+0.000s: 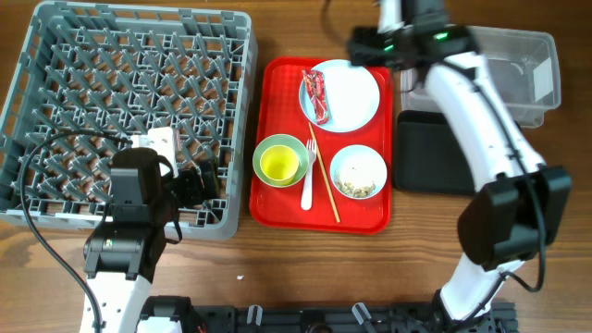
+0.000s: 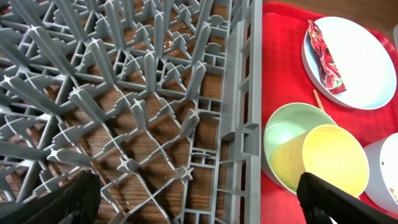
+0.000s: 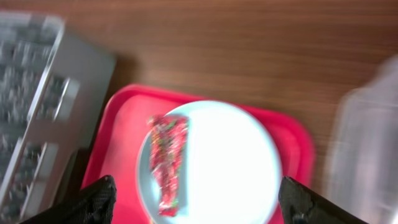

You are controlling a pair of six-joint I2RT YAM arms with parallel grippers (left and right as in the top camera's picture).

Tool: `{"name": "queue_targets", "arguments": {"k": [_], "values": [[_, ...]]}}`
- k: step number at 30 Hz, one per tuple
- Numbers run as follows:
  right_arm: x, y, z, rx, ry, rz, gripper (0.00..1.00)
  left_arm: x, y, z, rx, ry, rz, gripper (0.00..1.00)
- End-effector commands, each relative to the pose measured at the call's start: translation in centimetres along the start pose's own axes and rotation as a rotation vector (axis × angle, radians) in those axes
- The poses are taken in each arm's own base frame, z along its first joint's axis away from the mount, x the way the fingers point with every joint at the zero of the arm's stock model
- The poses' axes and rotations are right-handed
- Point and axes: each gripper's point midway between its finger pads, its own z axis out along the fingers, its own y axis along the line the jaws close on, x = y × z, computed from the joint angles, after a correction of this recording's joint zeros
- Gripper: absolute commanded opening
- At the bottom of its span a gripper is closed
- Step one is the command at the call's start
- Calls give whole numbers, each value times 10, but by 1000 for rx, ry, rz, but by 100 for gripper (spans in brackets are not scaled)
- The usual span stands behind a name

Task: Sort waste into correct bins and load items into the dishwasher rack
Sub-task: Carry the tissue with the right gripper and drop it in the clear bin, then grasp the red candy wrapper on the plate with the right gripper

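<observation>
Your right tool (image 3: 199, 200) is spread wide with nothing between the fingers, hanging over the pale blue plate (image 3: 230, 168). The red wrapper (image 3: 168, 162) is lying lengthwise on that plate, over on its 9 o'clock side going by the overhead view.

The plate sits at about 1 o'clock on the red tray (image 1: 277, 199). The clear tub (image 1: 527, 65) is at 3 o'clock from the plate, off the tray. The black tray (image 1: 425, 153) is just beside the red tray's 3 o'clock edge.

Also on the red tray: a bowl with beige scraps (image 1: 358, 173) at 5 o'clock, and the yellow-green cup (image 2: 326, 165) sitting in a green bowl (image 2: 280, 124) at 8 o'clock. The white fork (image 1: 308, 185) and the chopstick (image 1: 324, 180) lie side by side between the two bowls.

Your left tool (image 2: 199, 205) is fully spread too, holding nothing, parked above the pegs near the 5 o'clock corner of the grey rack (image 2: 124, 112). The rack is on the bench (image 1: 277, 28), just at 9 o'clock from the red tray.
</observation>
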Motion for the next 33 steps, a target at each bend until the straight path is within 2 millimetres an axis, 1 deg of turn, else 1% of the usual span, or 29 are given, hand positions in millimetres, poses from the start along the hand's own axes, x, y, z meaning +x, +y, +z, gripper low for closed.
{"name": "queue_targets", "arguments": {"k": [1,2,4,6,7,8,15,17,22,23,25,26,27,29,30,31,32,33], "values": [[24,14,25,54,47,-85,84,-8,-4,-4,21,-18,-11,100],[32,23,35,45,68,-103,83,-8,-4,-4,21,-17,-11,100],[43,35,51,33,95,-117,83,-8,-4,-4,21,-18,-11,100],[52,39,63,37,116,-99,82,-8,-4,-4,21,-17,-11,100],[58,40,72,44,130,-75,80,-8,-4,-4,21,-17,-11,100],[69,41,84,50,157,-46,78,-8,-4,-4,21,-17,-11,100],[94,34,117,77,218,30,74,-8,-4,-4,21,-17,-11,100],[104,31,126,87,244,49,73,-8,-4,-4,21,-17,-11,100],[122,31,141,73,295,62,72,-8,-4,-4,21,-17,-11,100],[124,30,142,75,301,62,70,-8,-4,-4,21,-17,-11,100],[126,29,143,78,308,62,63,-8,-4,-4,21,-17,-11,100],[127,29,143,79,310,62,57,-8,-4,-4,21,-17,-11,100],[128,29,143,80,314,62,49,-8,-4,-4,21,-17,-11,100],[129,29,142,82,319,63,30,-8,-4,-4,21,-17,-11,100],[130,28,142,83,323,63,22,-8,-4,-4,21,-17,-11,100],[130,28,141,85,326,62,17,-8,-4,-4,21,-17,-11,100],[131,27,141,86,329,64,8,-8,-4,-4,21,-17,-11,100],[130,28,139,86,328,65,4,-8,-4,-4,21,-17,-11,100]]}}
